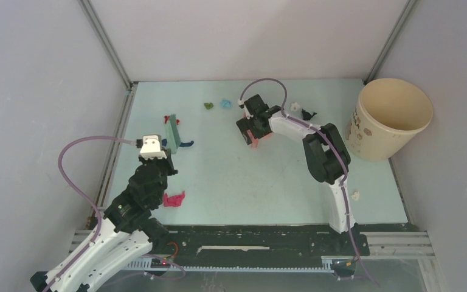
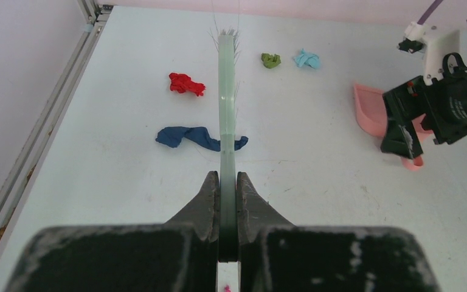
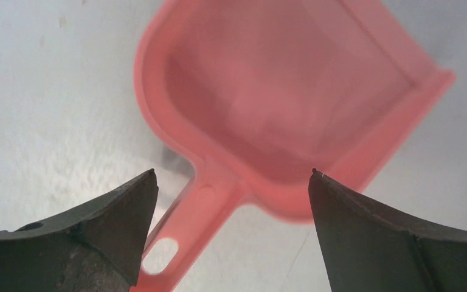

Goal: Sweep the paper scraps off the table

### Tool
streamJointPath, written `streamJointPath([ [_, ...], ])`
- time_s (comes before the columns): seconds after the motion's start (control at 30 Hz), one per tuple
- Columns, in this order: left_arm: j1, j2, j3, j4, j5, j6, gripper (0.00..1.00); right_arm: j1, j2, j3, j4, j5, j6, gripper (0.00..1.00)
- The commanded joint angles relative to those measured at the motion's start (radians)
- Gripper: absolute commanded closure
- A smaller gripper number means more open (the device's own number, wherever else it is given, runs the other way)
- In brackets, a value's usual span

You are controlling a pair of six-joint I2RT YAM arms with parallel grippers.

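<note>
My left gripper is shut on the handle of the teal-green hand brush, bristles pointing away. Beside the brush lie a red scrap and a dark blue scrap. A magenta scrap lies near the left arm. Green and light blue scraps lie further back. My right gripper is open, just above the salmon-pink dustpan, its jaws either side of the handle without touching it.
A large beige bin stands at the table's right rear. White and dark scraps lie behind the right arm, another white one at the right front. Grey walls close off three sides.
</note>
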Motion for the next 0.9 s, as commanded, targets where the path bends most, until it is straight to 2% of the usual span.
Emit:
streamJointPath([
  [0.0, 0.009, 0.006, 0.006, 0.054, 0.015, 0.02, 1.0, 0.001, -0.129, -0.111, -0.001, -0.03, -0.062, 0.0],
  [0.33, 0.01, 0.023, 0.009, 0.054, 0.047, 0.015, 1.0, -0.006, -0.295, -0.36, 0.028, 0.029, -0.172, 0.0],
  [0.6, 0.01, 0.022, 0.008, 0.053, 0.055, 0.014, 1.0, -0.015, -0.383, -0.416, 0.021, 0.084, -0.256, 0.0],
  [0.87, 0.009, 0.02, 0.006, 0.052, 0.066, 0.011, 1.0, -0.077, -0.386, -0.42, -0.032, 0.053, -0.261, 0.0],
])
